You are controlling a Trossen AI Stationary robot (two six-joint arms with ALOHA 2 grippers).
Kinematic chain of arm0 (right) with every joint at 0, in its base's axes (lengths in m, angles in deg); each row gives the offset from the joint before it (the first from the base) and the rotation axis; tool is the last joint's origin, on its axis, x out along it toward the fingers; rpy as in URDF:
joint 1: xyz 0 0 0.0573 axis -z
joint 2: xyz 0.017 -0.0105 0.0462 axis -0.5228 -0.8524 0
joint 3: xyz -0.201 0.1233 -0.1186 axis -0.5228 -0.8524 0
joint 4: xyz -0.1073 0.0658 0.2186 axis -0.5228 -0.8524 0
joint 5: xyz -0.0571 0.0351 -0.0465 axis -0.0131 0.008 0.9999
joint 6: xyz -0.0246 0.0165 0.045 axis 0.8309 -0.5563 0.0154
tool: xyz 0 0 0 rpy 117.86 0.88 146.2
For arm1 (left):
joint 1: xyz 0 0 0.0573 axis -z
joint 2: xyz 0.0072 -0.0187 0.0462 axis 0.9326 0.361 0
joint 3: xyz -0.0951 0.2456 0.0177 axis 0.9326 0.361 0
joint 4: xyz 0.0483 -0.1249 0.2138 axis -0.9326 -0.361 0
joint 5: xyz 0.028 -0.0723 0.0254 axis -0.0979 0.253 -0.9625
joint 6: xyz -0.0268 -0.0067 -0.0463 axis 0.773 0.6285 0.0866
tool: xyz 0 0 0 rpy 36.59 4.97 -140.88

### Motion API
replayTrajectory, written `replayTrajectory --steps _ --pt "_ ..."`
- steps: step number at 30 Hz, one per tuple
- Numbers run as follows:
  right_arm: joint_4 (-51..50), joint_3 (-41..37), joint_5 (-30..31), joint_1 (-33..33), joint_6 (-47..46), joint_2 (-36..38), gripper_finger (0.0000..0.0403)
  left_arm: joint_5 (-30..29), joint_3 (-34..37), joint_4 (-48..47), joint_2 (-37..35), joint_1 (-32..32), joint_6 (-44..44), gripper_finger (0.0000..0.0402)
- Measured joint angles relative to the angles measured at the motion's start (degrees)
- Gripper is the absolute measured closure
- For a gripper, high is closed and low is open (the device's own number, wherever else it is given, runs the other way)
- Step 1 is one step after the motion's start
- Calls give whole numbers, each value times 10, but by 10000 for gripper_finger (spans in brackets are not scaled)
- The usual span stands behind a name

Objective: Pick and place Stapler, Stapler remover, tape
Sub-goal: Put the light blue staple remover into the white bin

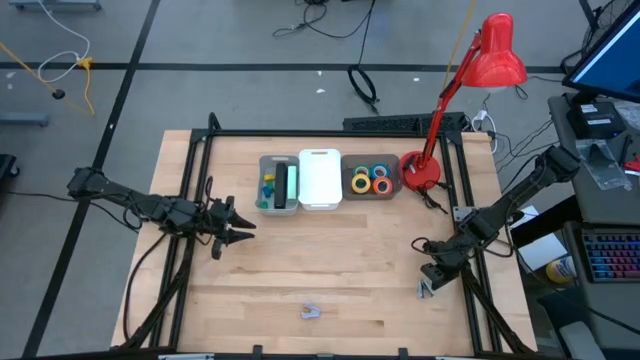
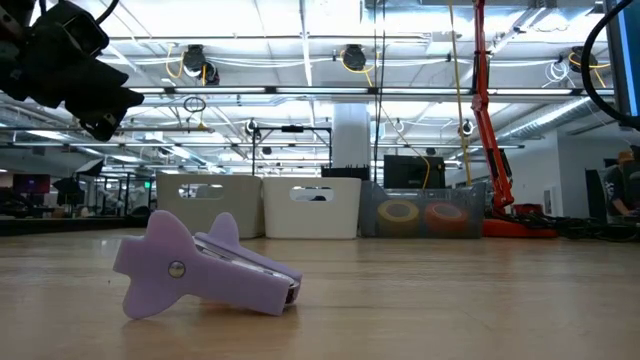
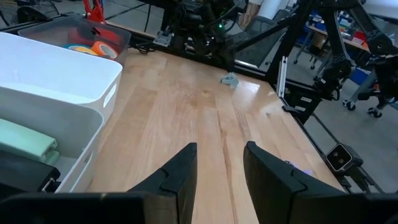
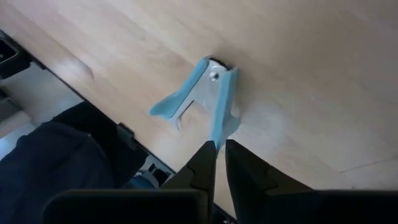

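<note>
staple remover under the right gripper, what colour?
Light blue staple remover, clearest in the right wrist view.

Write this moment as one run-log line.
right gripper: closing on blue staple remover | left gripper: open, waiting | purple staple remover: untouched

At the far right of your wooden surface (image 1: 350, 270) you have a red desk lamp (image 1: 470, 90), its base just right of the bins. A white bin (image 1: 320, 180) sits in the middle of the far row. Beyond, cables (image 1: 320, 20) trail across the floor.
</note>
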Motion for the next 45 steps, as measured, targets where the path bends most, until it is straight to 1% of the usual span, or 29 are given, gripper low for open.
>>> replayTrajectory --steps 5,7,11,15,20,25,28,33,40,45 --pt "-18 0 2 0 0 -4 391 0 0 -4 0 0 0 270" --pt "-17 0 12 0 1 -7 398 0 0 -4 0 0 0 270" --pt "-16 0 28 0 0 -7 399 0 0 -4 0 0 -1 270" --pt "-16 0 31 0 2 -7 401 -1 0 -4 0 0 -5 270" --pt "-5 0 42 0 4 -8 402 -1 0 5 0 0 26 270" --pt "55 0 104 1 9 -8 402 -1 0 35 0 0 77 270" --pt "86 0 152 0 16 -8 402 -1 0 57 0 0 96 270" --pt "132 0 220 0 31 -8 402 -1 0 101 0 0 106 270" --pt "226 0 325 2 65 -8 403 -1 0 165 0 0 107 270" --pt "310 0 405 3 118 -8 403 -15 0 202 0 0 110 270"
